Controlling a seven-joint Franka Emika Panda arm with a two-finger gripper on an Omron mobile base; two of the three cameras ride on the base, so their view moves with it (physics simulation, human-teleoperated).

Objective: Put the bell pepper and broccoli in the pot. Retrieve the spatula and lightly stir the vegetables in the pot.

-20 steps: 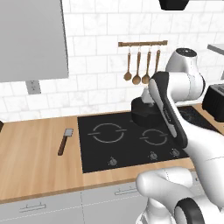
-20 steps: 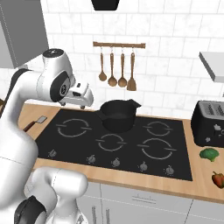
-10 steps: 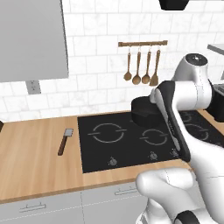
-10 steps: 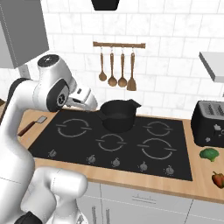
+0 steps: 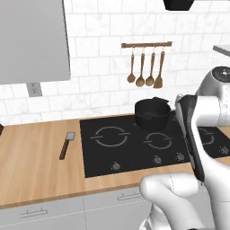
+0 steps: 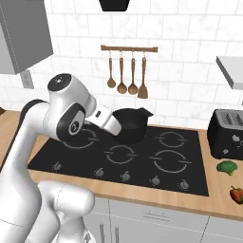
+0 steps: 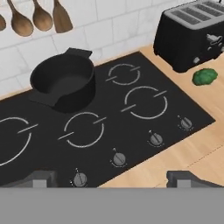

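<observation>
Arm folded over cooktop (image 6: pixel 118 154), claw (image 7: pixel 111 179) spread wide, empty

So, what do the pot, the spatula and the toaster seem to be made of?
The pot looks like dark matte metal, perhaps cast iron: black, hardly any shine. The spatula appears to have a grey blade, likely metal, and a brown handle that looks wooden. The toaster has a black, slightly glossy shell, plastic or coated metal; the render leaves that open.
</observation>
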